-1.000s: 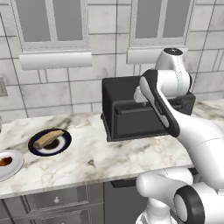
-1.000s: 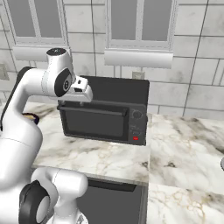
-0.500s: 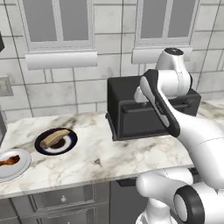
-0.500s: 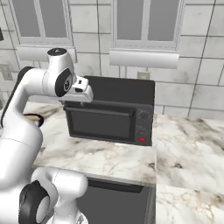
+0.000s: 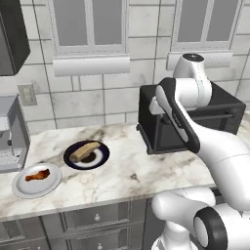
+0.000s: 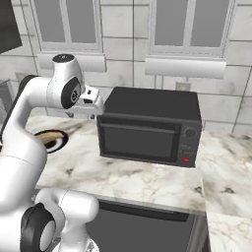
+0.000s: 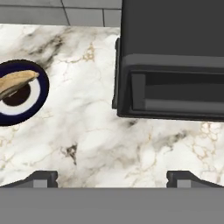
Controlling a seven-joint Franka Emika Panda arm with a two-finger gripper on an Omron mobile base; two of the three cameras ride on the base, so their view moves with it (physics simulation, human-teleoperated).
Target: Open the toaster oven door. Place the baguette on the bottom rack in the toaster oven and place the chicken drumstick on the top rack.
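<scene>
Toaster oven door [image 6: 141,141] shut, bearing no legible writing.

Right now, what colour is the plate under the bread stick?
The plate under the baguette is dark navy blue, clearest in the left base view.

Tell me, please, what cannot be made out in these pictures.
- Racks: the closed toaster oven door hides them in the right base view.
- Toaster oven front: the arm covers much of it in the left base view.
- Baguette and its plate: cut by the left edge of the hand view.
- Drumstick: too small for detail.
</scene>
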